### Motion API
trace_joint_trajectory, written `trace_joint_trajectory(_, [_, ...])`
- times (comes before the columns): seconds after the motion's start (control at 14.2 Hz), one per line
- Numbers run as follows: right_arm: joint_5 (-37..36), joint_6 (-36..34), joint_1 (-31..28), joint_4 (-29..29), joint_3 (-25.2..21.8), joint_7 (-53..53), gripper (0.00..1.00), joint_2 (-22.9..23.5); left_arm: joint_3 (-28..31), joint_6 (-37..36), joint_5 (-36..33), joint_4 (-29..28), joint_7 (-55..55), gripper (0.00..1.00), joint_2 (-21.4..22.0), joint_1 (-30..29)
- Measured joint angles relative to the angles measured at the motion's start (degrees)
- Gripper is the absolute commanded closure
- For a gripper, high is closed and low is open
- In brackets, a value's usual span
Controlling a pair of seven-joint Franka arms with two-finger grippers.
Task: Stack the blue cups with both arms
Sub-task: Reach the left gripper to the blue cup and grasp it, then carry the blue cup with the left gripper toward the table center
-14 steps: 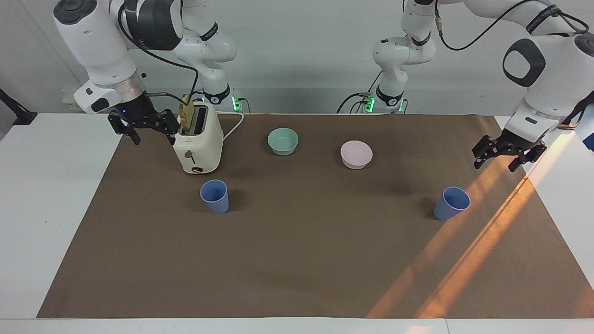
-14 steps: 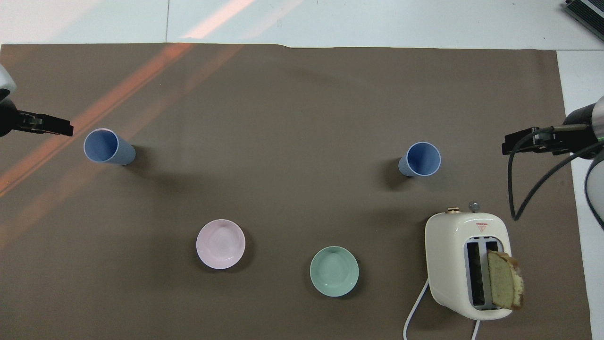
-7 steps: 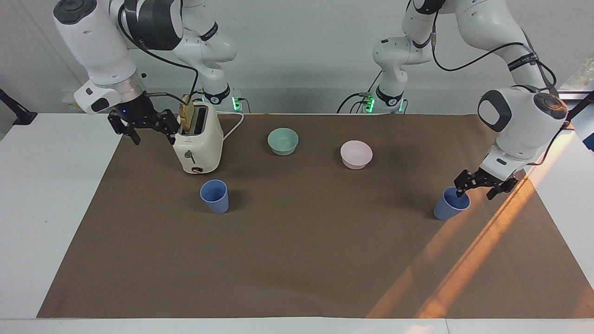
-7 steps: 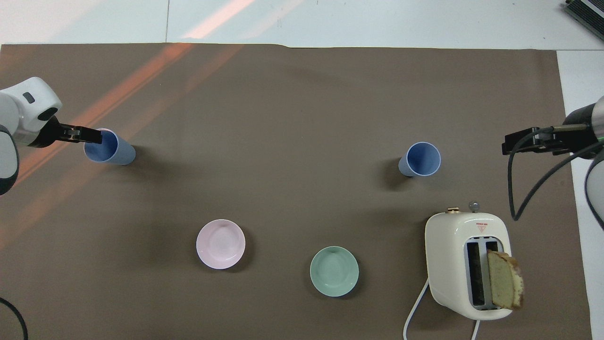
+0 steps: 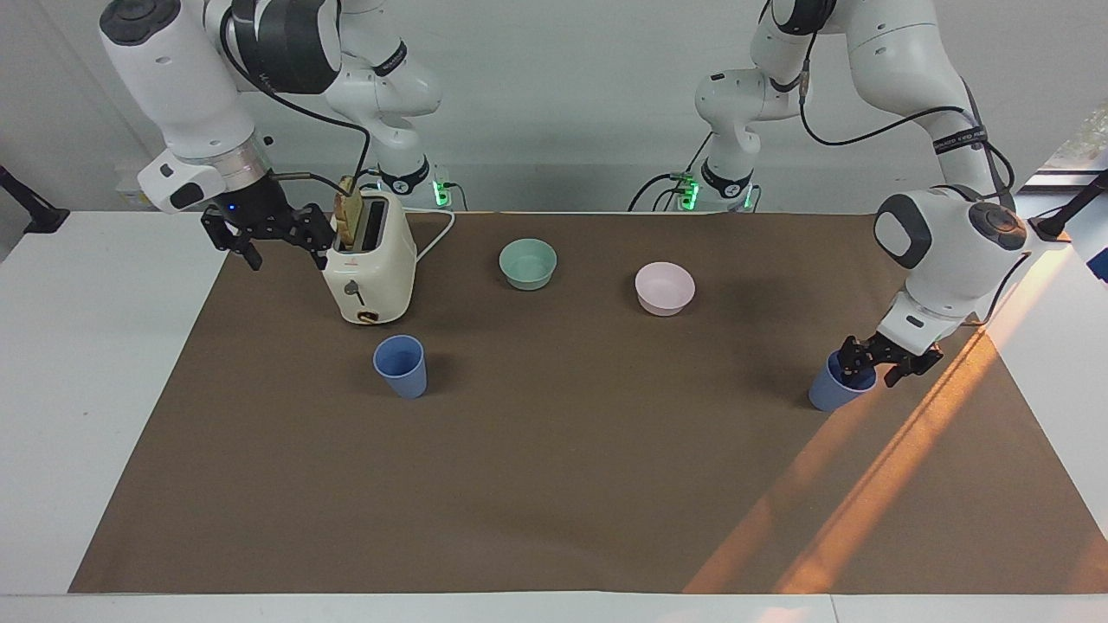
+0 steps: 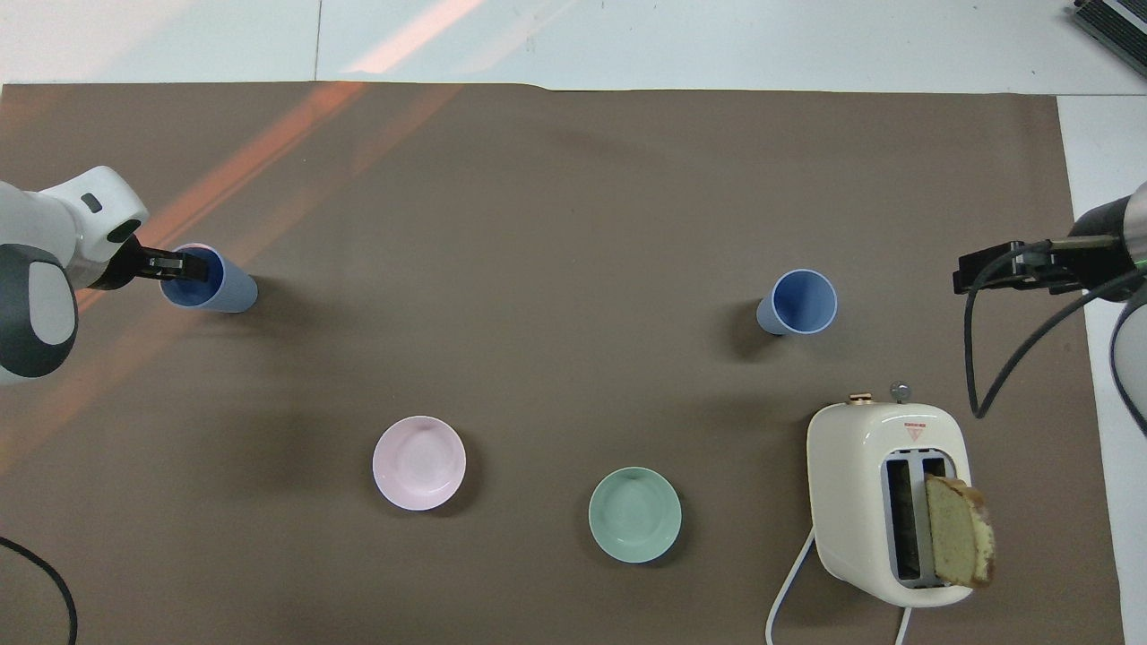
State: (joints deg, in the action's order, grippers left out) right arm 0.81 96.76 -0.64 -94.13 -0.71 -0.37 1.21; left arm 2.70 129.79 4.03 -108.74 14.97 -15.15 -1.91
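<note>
Two blue cups stand upright on the brown mat. One cup [image 5: 401, 366] [image 6: 800, 302] stands just farther from the robots than the toaster. The other cup [image 5: 829, 391] [image 6: 224, 288] stands toward the left arm's end of the table. My left gripper [image 5: 876, 368] [image 6: 184, 266] is open and low at this cup's rim, with one finger inside the cup's mouth and the other outside its wall. My right gripper [image 5: 279, 242] [image 6: 986, 269] is open and empty, held in the air beside the toaster; the right arm waits.
A cream toaster [image 5: 368, 268] [image 6: 887, 502] with a bread slice sticking up stands at the right arm's end. A mint-green bowl [image 5: 528, 263] [image 6: 634, 514] and a pale pink bowl [image 5: 665, 288] [image 6: 419, 462] sit nearer to the robots than the cups.
My left gripper has come down from beside the mat's edge to the rim of the cup at its end. The right arm, both cups and the bowls have not moved.
</note>
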Motion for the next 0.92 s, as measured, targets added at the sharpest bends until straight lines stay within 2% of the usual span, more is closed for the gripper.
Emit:
trace_joint_trajectory(0.64, [0.00,0.00,0.00,0.00,0.00,0.00,0.00,0.00,-0.90,0.08,0.13,0.06,0.02,1.00,1.03,0.60])
trace_joint_trajectory(0.92, [0.00,0.00,0.00,0.00,0.00,0.00,0.00,0.00,-1.23,-0.29,0.37,0.03,-7.37,1.00,2.97,6.70])
